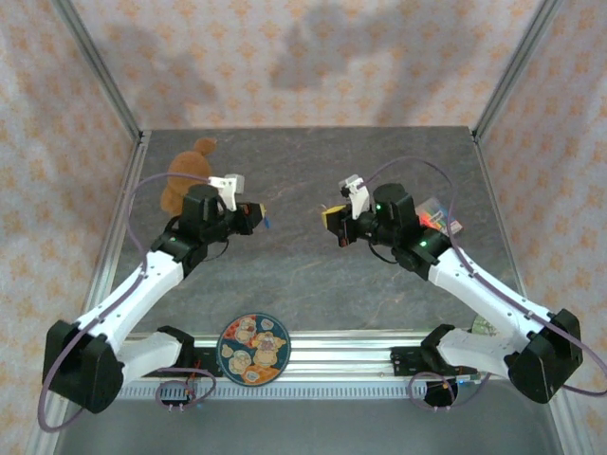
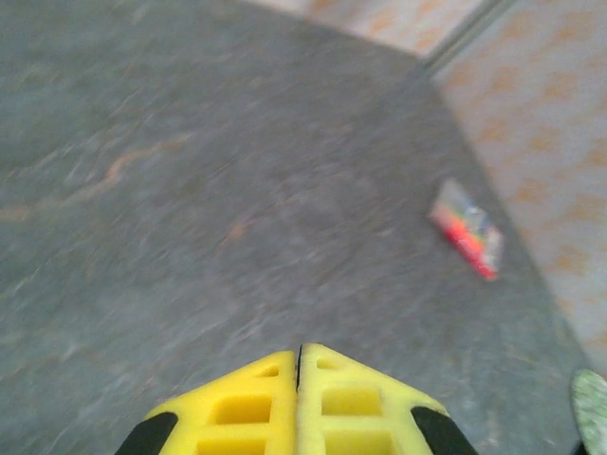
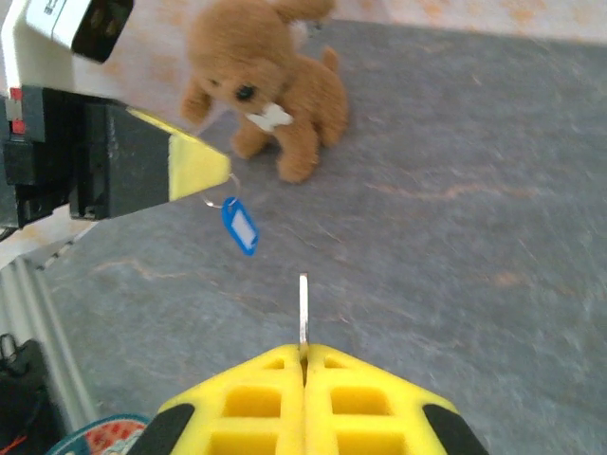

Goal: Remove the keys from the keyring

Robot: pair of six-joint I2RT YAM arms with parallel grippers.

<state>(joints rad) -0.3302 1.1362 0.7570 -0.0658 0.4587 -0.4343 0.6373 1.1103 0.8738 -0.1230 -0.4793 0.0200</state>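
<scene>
1. Starting at the near edge of the table (image 1: 303, 275), you have the round patterned plate (image 1: 253, 348); it plays no part here.
2. At mid-table your right gripper (image 3: 303, 353) has its yellow fingers pressed together on one key (image 3: 303, 308). The key is a thin, pale silvery sliver standing straight out past the fingertips, seen edge-on, so you cannot read its teeth or bow.
3. Just beyond it, and apart from it, your left gripper (image 3: 220, 171) is closed too. The keyring (image 3: 216, 198), a fine wire loop, hangs from its tip with a blue tag (image 3: 240, 226) dangling below.
4. Judge the progress this way: bare table shows between key and ring, so this key looks already off. Whether any other key is on the loop is too fine to tell. What seems left is to check the ring and set the freed key down.
5. Towards the far left corner sits a brown plush dog (image 3: 270, 90), and a bright packet (image 2: 465, 230) lies by the right edge. Both are well clear of the work.
</scene>
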